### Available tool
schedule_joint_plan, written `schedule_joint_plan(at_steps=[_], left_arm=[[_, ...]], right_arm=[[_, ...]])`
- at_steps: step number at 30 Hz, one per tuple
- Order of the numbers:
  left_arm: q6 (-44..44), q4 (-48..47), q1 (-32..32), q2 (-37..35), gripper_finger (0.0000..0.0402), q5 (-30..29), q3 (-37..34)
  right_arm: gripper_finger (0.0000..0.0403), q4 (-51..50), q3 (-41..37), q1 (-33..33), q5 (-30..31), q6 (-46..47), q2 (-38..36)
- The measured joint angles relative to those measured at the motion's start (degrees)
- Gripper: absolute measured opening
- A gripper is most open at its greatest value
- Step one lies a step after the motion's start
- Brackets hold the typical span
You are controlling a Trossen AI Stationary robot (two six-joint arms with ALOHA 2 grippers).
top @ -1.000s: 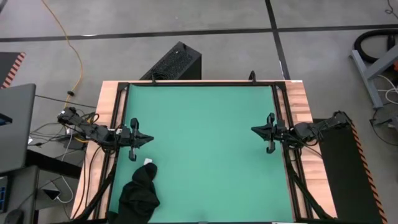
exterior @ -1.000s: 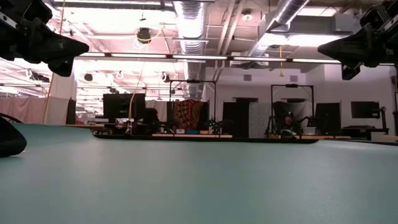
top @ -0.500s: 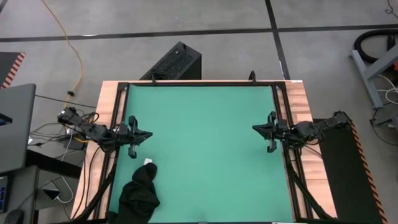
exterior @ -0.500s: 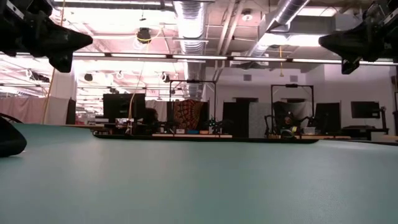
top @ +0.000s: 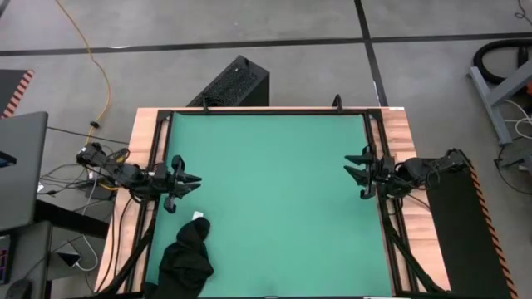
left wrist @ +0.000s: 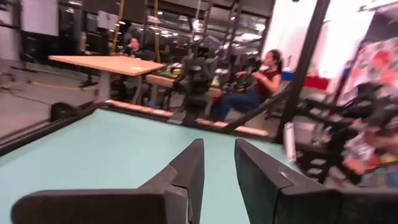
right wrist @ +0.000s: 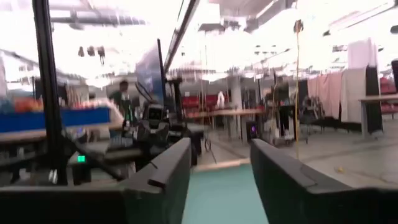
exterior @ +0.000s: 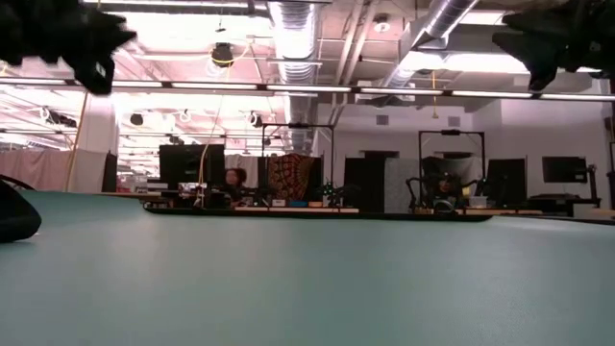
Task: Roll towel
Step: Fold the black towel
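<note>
Two arms: both were seen raised above the green mat [top: 274, 199], one at each side edge, and nothing was held by either.
Left gripper [top: 194, 180]: it was placed over the left edge of the mat; its fingers [left wrist: 189, 171] were parted by a narrow gap, with nothing between them.
Right gripper [top: 349, 170]: it was placed over the right edge of the mat; its fingers [right wrist: 168, 168] were spread wider, with nothing between them.
Towel [top: 188, 256]: the black cloth was found crumpled at the near left corner of the mat, near the left gripper but not touched by it, with its white tag [top: 198, 216] at the end nearest that gripper.
Room: seated persons [left wrist: 258, 81] were seen at tables beyond the table.
</note>
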Motion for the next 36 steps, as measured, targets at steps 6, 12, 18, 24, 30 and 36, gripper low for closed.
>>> schedule_joint_plan(at_steps=[6, 12, 18, 24, 30, 36], left_arm=[[-0.9, -14.7, 0.0, 6.7, 0.0084, 2.0, 13.2], [-1.7, -23.2, 0.0, 20.1, 0.0085, -0.6, 25.2], [-3.2, -25.4, 0.0, 29.3, 0.0085, 3.3, 33.2], [-9.7, -35.7, 0.0, 33.4, 0.0085, 4.5, 38.7], [-17.4, -40.5, 0.0, 34.5, 0.0085, 6.0, 39.6], [-17.7, -40.9, 0.0, 35.3, 0.0085, 5.7, 37.4]], right_arm=[[0.022, 2.5, 3.5, 0.0, 0.0, -5.7, 0.0], [0.0215, -4.3, 10.5, 0.1, -3.3, -6.6, 1.3], [0.0208, -6.7, 13.9, 0.1, -4.3, -6.7, 6.0], [0.0207, -7.2, 16.0, 0.1, -4.3, -6.7, 12.2], [0.0207, -7.9, 17.2, 0.1, -4.3, -3.4, 16.8], [0.0207, -10.5, 17.2, 0.0, -4.2, 2.5, 20.6]])
